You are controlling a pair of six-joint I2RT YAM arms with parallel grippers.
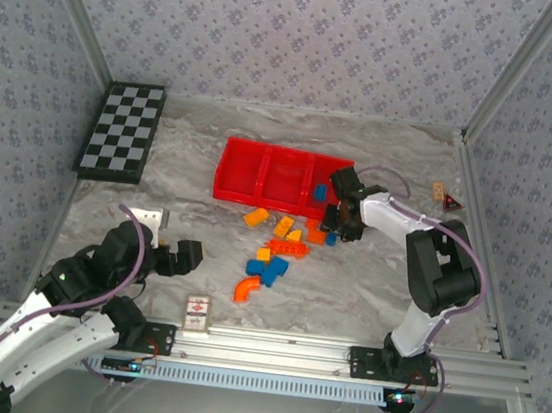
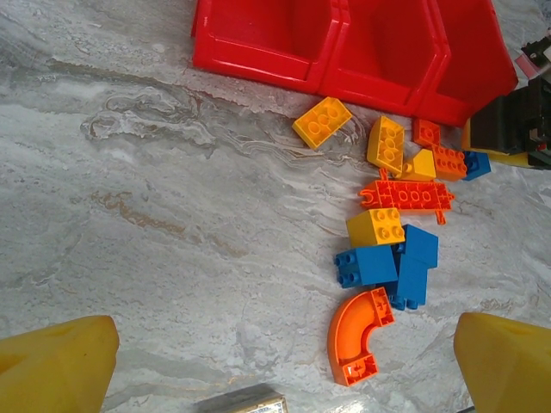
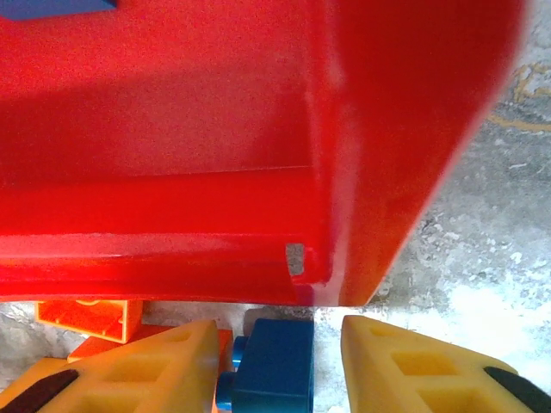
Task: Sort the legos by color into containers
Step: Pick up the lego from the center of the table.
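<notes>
Surface: grey marbled table [image 1: 367, 288] boxed in by patterned walls, with a black-and-white checkerboard [image 1: 122, 132] lying at the far left, well clear of the action.
Tray: the red tray [image 1: 242, 198] sits mid-table toward the back, its three compartments side by side.
In the tray: one sorted blue brick [image 1: 319, 192] lies in the compartment nearest the right arm.
Loose legos: the rest of the legos [image 2: 407, 196] are scattered on the table just in front of the tray, yellow, orange and blue all mixed together.
Pile detail: a flat orange plate [image 1: 288, 248] lies in the middle, with two bigger blue bricks [image 2: 413, 267] touching each other just nearside of it. A curved orange piece [image 2: 357, 331] is nearest the arms.
Right gripper: the right gripper [image 1: 337, 229] is down at the tray's front corner. Its yellow fingers [image 3: 146, 370] straddle a loose blue brick [image 3: 271, 370] that lies right against the tray wall.
Right jaws: spread apart, and a strip of table shows between the brick and one finger, so no squeeze on it.
Left gripper: the left gripper [image 1: 173, 244] hangs over the near left of the table, well apart from the pile. Its jaws are spread wide with nothing between them.
Left wrist view: its yellow fingers [image 2: 52, 366] show at the bottom corners, with the whole pile ahead.
Card: a small printed card [image 1: 198, 313] lies near the front edge, close to the left gripper.
</notes>
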